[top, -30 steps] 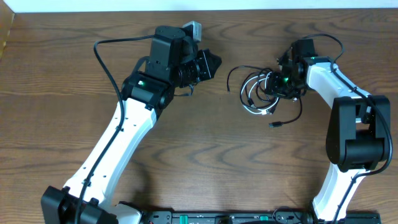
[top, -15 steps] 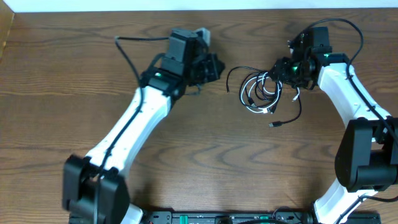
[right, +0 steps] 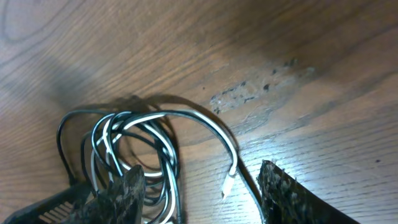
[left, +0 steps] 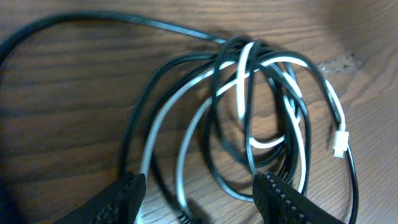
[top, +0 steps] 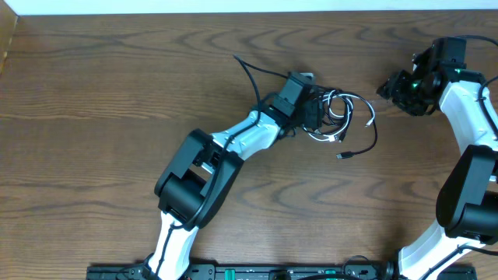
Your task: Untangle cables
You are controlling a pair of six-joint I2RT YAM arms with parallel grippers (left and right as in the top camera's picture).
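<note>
The cables (top: 340,117) lie in a small tangled bundle of black cords and one white cord on the wooden table. A black plug end (top: 345,155) trails toward the front. My left gripper (top: 315,115) is at the bundle's left side. In the left wrist view it (left: 200,204) is open, and loops of black cord (left: 229,57) and white cord (left: 247,81) lie between its fingers. A white plug (left: 340,144) sits to the right. My right gripper (top: 391,85) is off to the bundle's right. It (right: 202,199) is open and holds nothing, and the white plug end (right: 227,184) rests on the table below.
The left arm's own thick black wire (top: 250,70) arcs over the table behind the bundle. The table's far edge (top: 249,12) runs along the top. A scuffed pale patch (right: 261,87) marks the wood near the right gripper.
The left arm has swung right to the bundle and its jaws have spread. The right gripper has opened, let go of the bundle and pulled back to the right.
</note>
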